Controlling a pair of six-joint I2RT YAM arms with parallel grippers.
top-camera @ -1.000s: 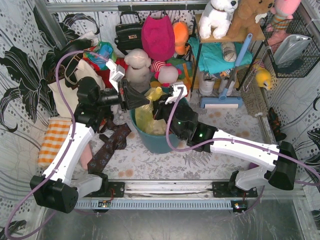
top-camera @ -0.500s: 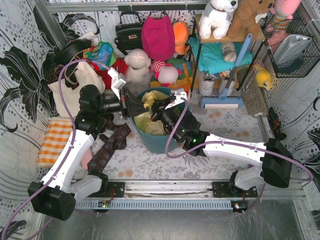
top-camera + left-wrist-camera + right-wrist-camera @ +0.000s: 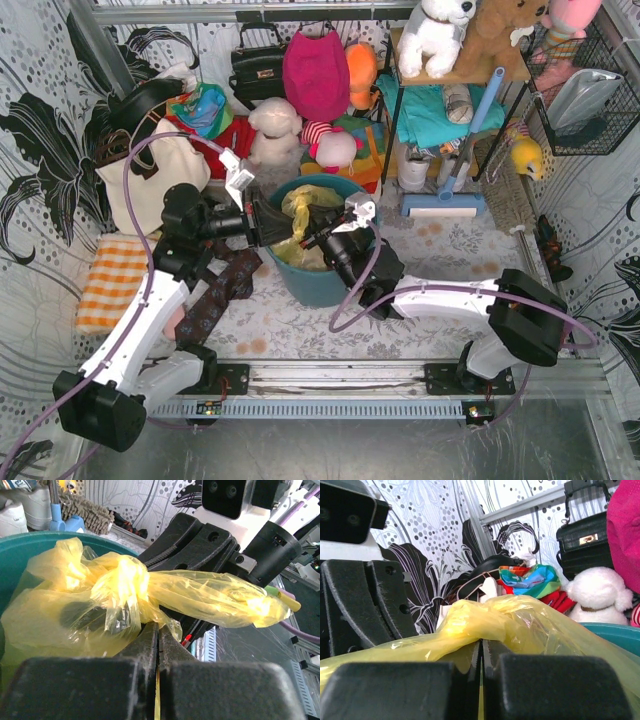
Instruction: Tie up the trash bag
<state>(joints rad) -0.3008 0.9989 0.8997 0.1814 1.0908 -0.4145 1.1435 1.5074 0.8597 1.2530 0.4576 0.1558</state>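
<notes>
Presently the trash bag (image 3: 303, 207) sits inside the teal bin (image 3: 318, 286) at the middle of the tabletop (image 3: 450, 240). Its neck is gathered above the rim. In the left wrist view the film (image 3: 75, 610) is bunched into a tight lump (image 3: 120, 582). This lump reads as a knot already formed and probably not yet fully cinched. One tail (image 3: 215, 597) runs out from it toward the opposite arm.

The left jaws are pressed together. A sliver of yellow film shows in the seam between them, so they clamp a strand on the near side of the lump. The right jaws are likewise closed flat, with yellow film in their seam and the bag (image 3: 515, 617) draped across their tips.

The purpose of this hold appears to be opposed tension. Each arm grips one strand so that pulling apart would draw the knot down. The bin wall keeps the bag body from following either pull.

- Left arm (image 3: 150, 300): it rises from its base at the near left. The forearm is angled toward the bin and the wrist is roughly level, with the jaws pointing right over the rim.
- Right arm (image 3: 450, 297): it lies low across the tabletop from the near right. The wrist is lifted to the rim and the jaws point left, close to the left jaws.
</notes>
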